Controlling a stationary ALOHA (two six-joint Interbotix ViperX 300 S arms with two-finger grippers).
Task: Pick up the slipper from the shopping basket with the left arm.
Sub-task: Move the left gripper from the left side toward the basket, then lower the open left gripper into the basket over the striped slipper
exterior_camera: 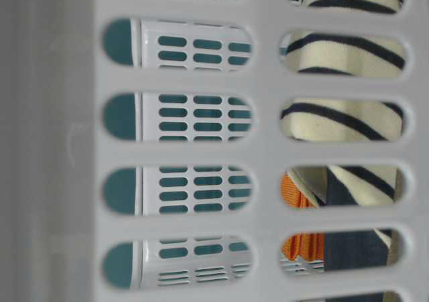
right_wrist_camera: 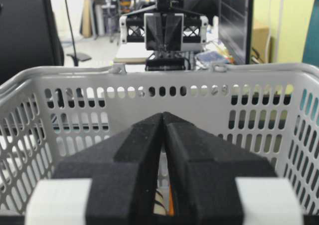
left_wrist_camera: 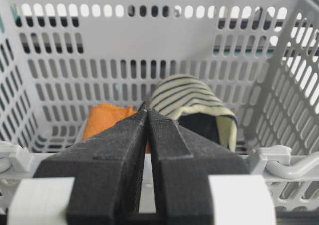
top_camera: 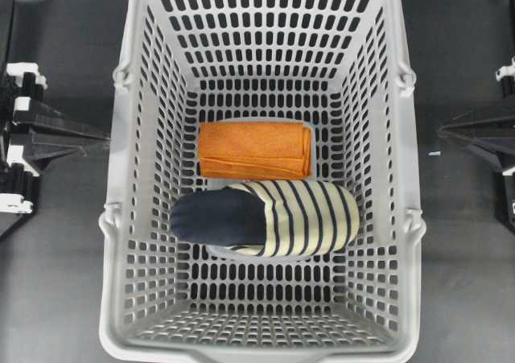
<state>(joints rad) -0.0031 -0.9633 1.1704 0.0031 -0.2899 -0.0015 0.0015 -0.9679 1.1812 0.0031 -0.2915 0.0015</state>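
The slipper (top_camera: 265, 216), cream with navy stripes and a dark navy heel part, lies sole down on the floor of the light grey shopping basket (top_camera: 153, 138), heel end toward the left. My left gripper (top_camera: 103, 140) is shut and empty, outside the basket's left wall at rim height. In the left wrist view its closed tips (left_wrist_camera: 147, 110) point over the rim at the slipper (left_wrist_camera: 192, 103). My right gripper (top_camera: 442, 131) is shut and empty outside the right wall; its closed tips (right_wrist_camera: 163, 115) face the basket (right_wrist_camera: 149, 80).
A folded orange cloth (top_camera: 255, 148) lies on the basket floor just behind the slipper, touching it, and shows in the left wrist view (left_wrist_camera: 107, 117). The table-level view shows the slotted basket wall (exterior_camera: 261, 155) with the slipper (exterior_camera: 342, 121) behind it.
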